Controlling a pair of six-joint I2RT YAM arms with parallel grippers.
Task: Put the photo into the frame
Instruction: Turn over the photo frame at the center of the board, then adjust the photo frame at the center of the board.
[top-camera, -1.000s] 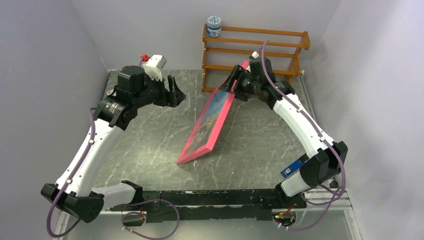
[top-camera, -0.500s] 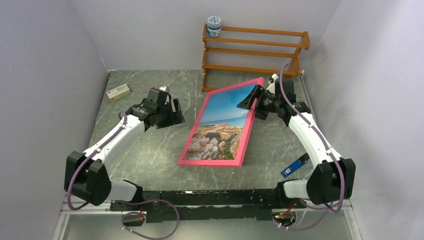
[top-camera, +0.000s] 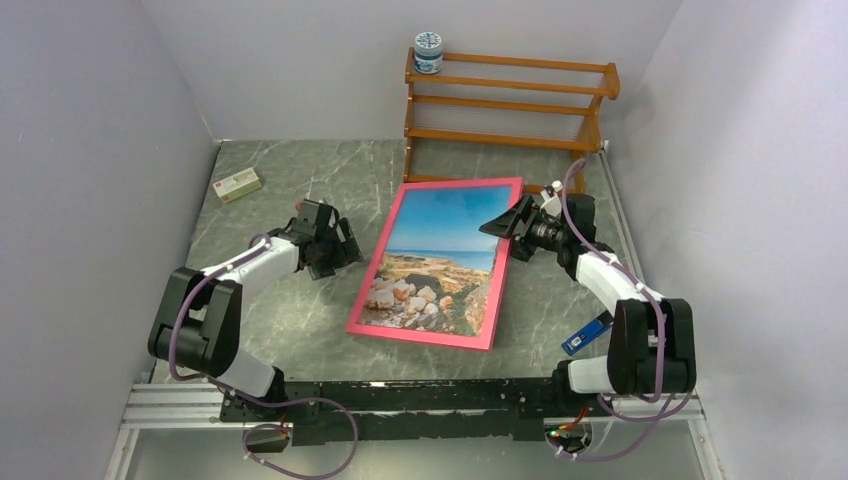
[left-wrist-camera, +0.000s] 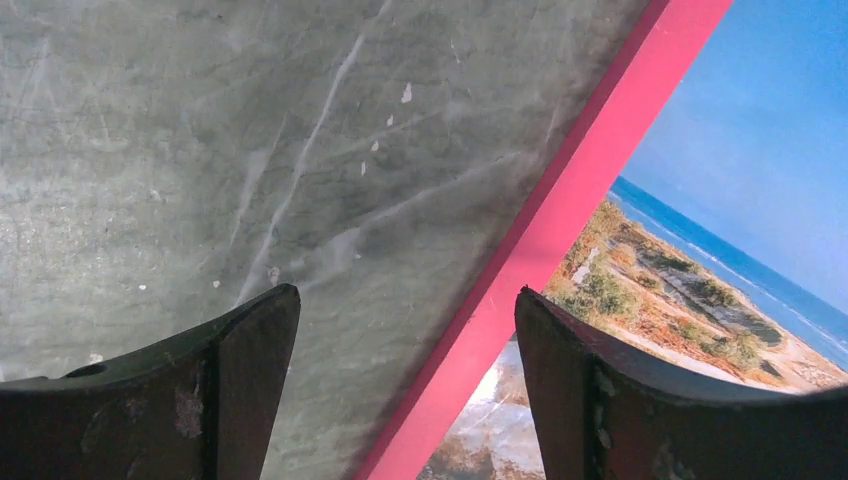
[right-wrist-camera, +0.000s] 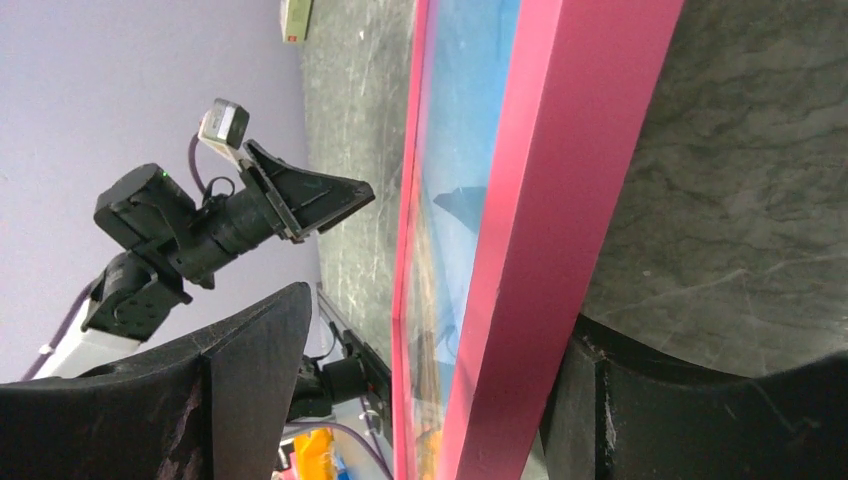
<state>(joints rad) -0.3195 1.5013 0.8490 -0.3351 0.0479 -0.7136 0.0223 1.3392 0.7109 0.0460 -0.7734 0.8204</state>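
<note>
one frame (top-camera: 420, 337): bright pink, thin, rectangular; face up at the middle of the table but tilted, its right side still raised off the table, long sides running slantwise from near to far.
one photo (top-camera: 440, 260): rocky shore below, sea horizon at mid-height, deep blue sky above; sits inside the frame, picture side up.
two arms, one gripper each.
left gripper (top-camera: 340, 243): low over the table just beside the frame's left rail. in the left wrist view its two dark fingers (left-wrist-camera: 240, 350) stand well apart with only bare table and the pink rail beneath the gap; it has hold of nothing.
right gripper (top-camera: 505, 222): at the frame's right rail, near the far corner. in the right wrist view the fingers (right-wrist-camera: 250, 360) are spread wide with the pink rail between them; one finger is clear of the frame, the other sits close by the rail's outer side; the rail is not pinched.
one wooden rack (top-camera: 520, 63): orange-brown, three tiers, against the back wall behind the frame.
one jar (top-camera: 428, 52): small, blue and white, on the rack's top left end.
one small box (top-camera: 237, 184): pale, at the far left of the table.
one blue oblong item (top-camera: 588, 333): beside the right arm's base.
surface: table (top-camera: 290, 170) of grey-green marbled pattern with pale veins.
room: plain pale lilac-grey walls (top-camera: 280, 60) on three sides.
</note>
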